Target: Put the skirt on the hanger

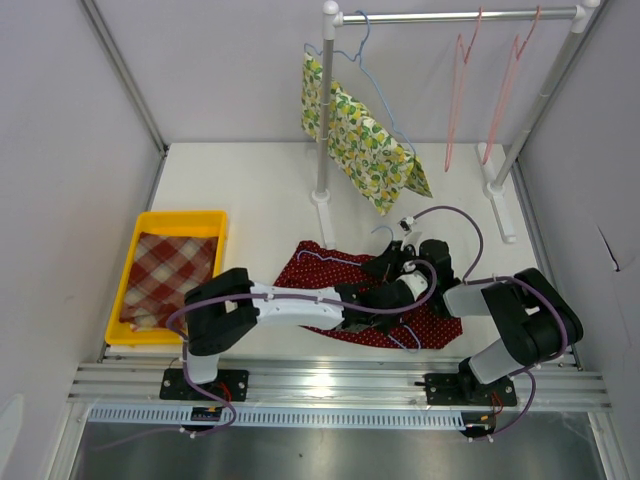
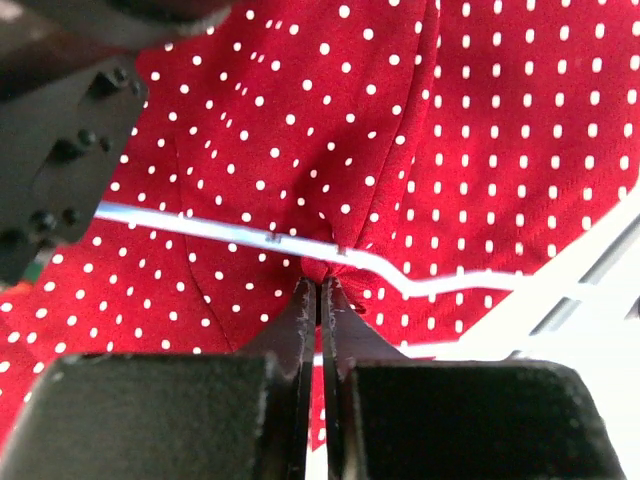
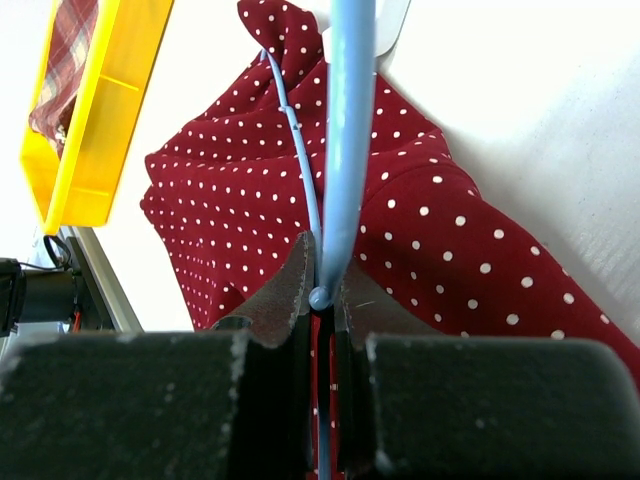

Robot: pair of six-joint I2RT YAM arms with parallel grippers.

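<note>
At 9 o'clock on the bench point(image 1: 240, 190), tray point(image 1: 180, 218): yellow, plaid cloth point(image 1: 170, 275) inside.
Left gripper point(image 2: 320, 285): closed tight, pinching a fold of skirt point(image 2: 300, 150) beside the hanger point(image 2: 230, 232).
Skirt: red, dotted, spread at 6 o'clock on bench.
Right gripper point(image 3: 322, 265): clamped on the blue hanger.

Left claw point(image 1: 362, 318) and right claw point(image 1: 388, 266) meet over skirt point(image 1: 308, 268).
</note>
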